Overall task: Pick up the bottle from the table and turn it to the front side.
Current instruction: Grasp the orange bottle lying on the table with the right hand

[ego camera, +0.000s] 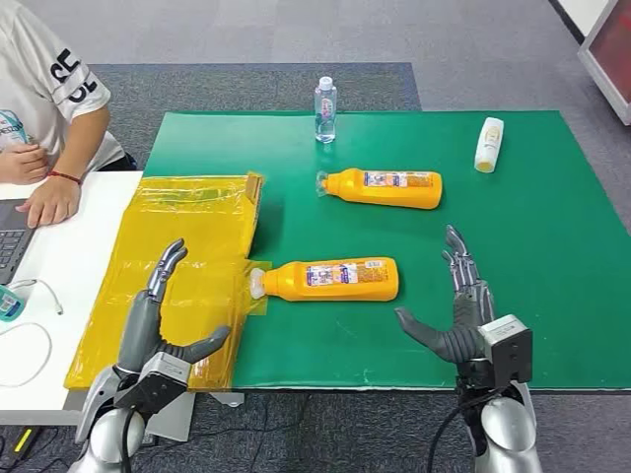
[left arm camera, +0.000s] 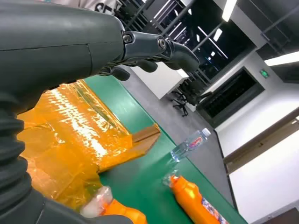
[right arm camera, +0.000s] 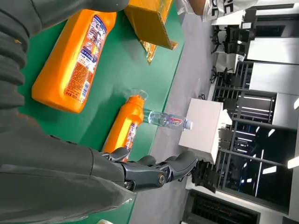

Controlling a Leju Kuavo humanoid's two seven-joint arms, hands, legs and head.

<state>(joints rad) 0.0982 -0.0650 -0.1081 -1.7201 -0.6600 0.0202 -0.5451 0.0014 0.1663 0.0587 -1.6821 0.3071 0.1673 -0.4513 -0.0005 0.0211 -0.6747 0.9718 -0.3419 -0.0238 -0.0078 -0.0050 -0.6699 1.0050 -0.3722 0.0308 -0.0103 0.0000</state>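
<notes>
Broadly, the green mat (ego camera: 521, 246) covers the table top ahead of me and is the largest thing in the head view. At 9 o'clock on it lies a yellow plastic-wrapped flattened carton (ego camera: 178, 266), overlapping the mat's edge and the white desk (ego camera: 44, 296) beside it. At 10 o'clock a person in a white shirt (ego camera: 44, 89) rests a hand (ego camera: 52, 200) near a laptop (ego camera: 11, 236). Near the middle of the mat, toward 6 o'clock, the nearer orange bottle (ego camera: 335, 279) lies on its side, label up, its clear cap (ego camera: 257, 284) touching the yellow wrapping. Beyond it, toward 12 o'clock, a second orange bottle (ego camera: 386, 187) lies on its side in the same direction, apart from the first. At 12 o'clock, on the mat's far edge, a small clear water bottle (ego camera: 325, 108) stands upright. At 2 o'clock a small white bottle (ego camera: 489, 144) lies on its side. My left hand (ego camera: 160, 325) hovers at 7 o'clock over the yellow carton, fingers spread, holding nothing. My right hand (ego camera: 461, 315) hovers at 5 o'clock over bare mat, fingers spread, likewise holding nothing, just beside the nearer bottle's base end without touching.
</notes>
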